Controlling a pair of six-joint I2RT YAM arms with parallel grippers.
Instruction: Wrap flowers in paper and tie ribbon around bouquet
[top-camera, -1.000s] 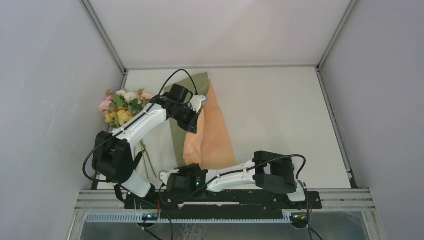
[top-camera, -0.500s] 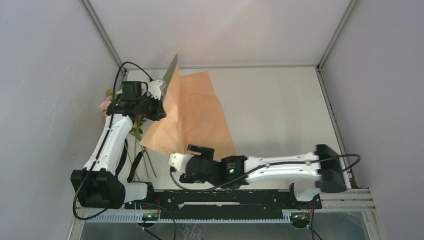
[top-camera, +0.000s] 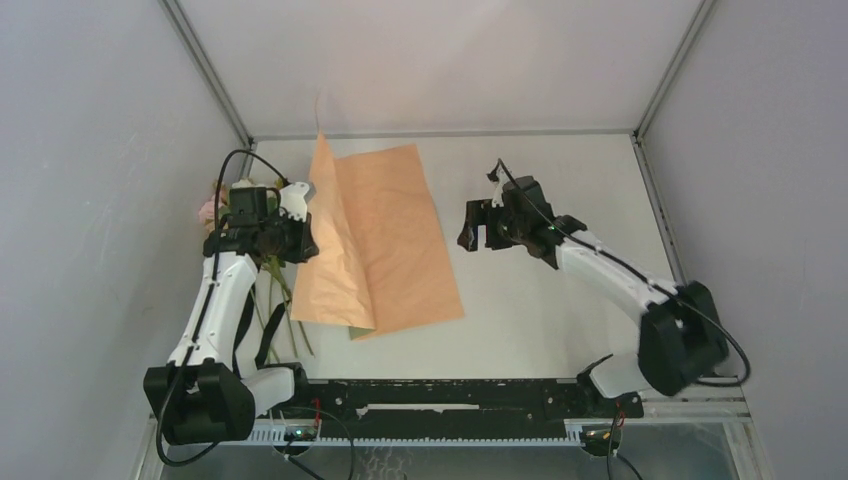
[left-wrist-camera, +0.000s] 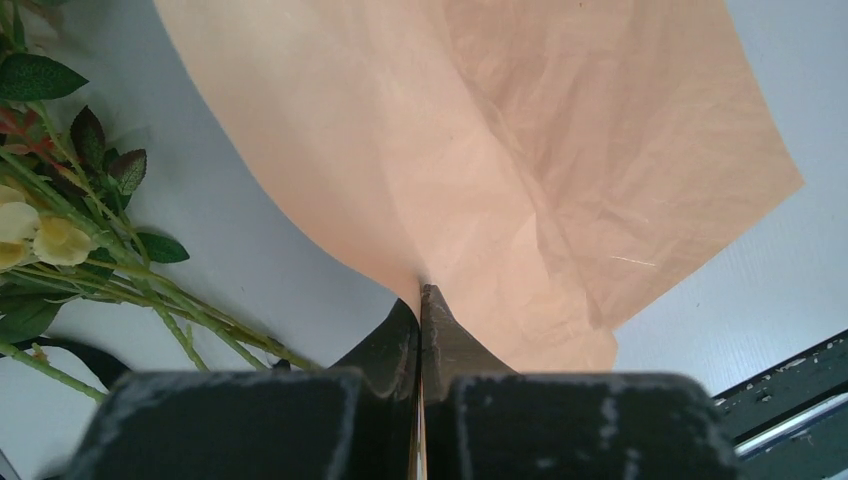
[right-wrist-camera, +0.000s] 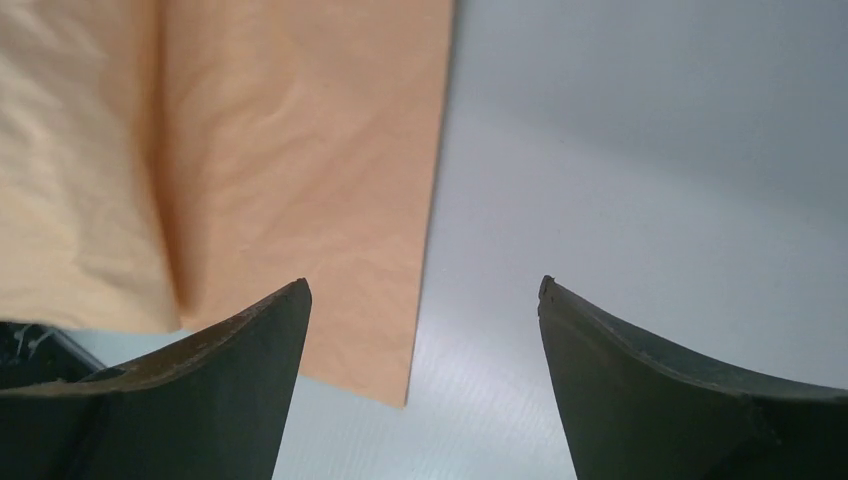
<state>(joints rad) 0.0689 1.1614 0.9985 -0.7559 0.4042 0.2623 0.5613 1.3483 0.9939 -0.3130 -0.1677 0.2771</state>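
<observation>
The paper (top-camera: 390, 230) lies peach face up at the table's middle-left, with a small olive corner (top-camera: 353, 331) showing at its near edge. Its left part is lifted into a standing fold. My left gripper (top-camera: 303, 232) is shut on that raised edge; in the left wrist view the sheet (left-wrist-camera: 520, 150) runs down between the closed fingertips (left-wrist-camera: 420, 295). The flowers (top-camera: 212, 208) lie along the left wall under my left arm, their leaves and stems (left-wrist-camera: 150, 300) just left of the gripper. My right gripper (top-camera: 478, 225) hovers open and holds nothing, just right of the paper's right edge (right-wrist-camera: 430, 250). I cannot make out the ribbon.
The grey side walls stand close on the left and right. The flower stems (top-camera: 285, 320) reach toward the near edge beside my left arm's black cable (top-camera: 262, 345). The black base rail (top-camera: 450, 395) runs along the near edge. White tabletop (top-camera: 580, 190) stretches right of the paper.
My left gripper swung left with the paper's edge, opening the sheet peach side up. My right gripper opened, left the paper's near edge and moved up to the sheet's right side.
</observation>
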